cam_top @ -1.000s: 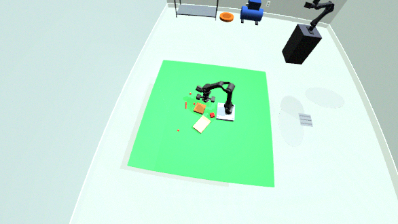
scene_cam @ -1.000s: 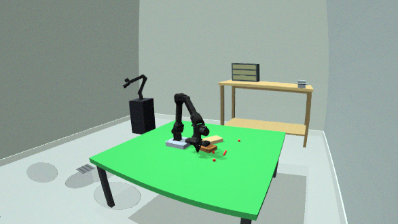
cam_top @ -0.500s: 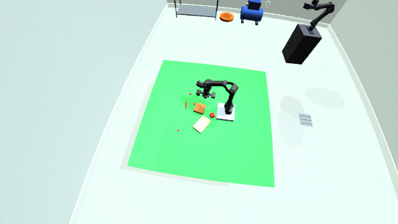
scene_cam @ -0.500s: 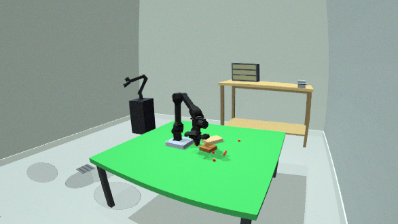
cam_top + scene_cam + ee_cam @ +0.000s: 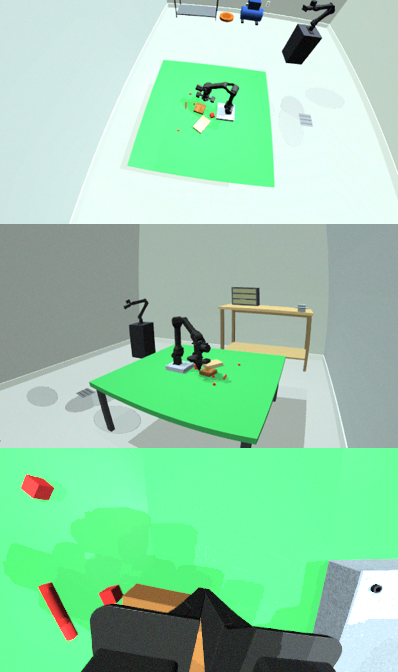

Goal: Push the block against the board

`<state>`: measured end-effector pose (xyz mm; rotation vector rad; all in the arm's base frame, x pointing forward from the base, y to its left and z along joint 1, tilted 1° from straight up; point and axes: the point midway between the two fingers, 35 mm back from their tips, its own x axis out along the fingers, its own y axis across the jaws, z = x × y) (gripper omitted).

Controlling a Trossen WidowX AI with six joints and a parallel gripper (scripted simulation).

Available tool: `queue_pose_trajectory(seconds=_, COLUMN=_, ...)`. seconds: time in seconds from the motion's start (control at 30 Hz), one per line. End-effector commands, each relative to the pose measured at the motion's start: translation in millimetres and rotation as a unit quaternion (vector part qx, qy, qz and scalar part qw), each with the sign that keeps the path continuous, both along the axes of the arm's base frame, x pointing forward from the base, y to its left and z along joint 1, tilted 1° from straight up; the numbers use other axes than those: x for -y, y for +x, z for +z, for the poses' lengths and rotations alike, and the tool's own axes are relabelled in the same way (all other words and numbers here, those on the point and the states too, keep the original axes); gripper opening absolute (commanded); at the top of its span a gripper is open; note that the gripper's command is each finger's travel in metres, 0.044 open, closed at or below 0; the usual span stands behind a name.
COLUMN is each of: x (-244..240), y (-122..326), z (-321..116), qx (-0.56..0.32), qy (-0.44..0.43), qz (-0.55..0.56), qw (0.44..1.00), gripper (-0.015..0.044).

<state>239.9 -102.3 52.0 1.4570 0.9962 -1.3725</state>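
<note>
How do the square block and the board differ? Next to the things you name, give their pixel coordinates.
The block [image 5: 200, 108] [image 5: 208, 372] is brown-orange, while the board [image 5: 202, 124] [image 5: 214, 364] is pale cream. The block is about square from above, but the board is a longer rectangle. The block's sides lie at a different angle from the board's on the table. Both are low, flat pieces.
</note>
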Motion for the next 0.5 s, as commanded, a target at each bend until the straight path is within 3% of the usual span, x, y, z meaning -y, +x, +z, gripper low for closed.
queue_pose_trajectory(seconds=0.0, x=-4.7, y=-7.2, z=-39.4, qx=-0.018, qy=0.009, qz=-0.003, qw=1.0, gripper=0.0)
queue_pose_trajectory(seconds=0.47, x=-10.6, y=-4.7, z=-42.3, qx=-0.018, qy=0.009, qz=-0.003, qw=1.0, gripper=0.0)
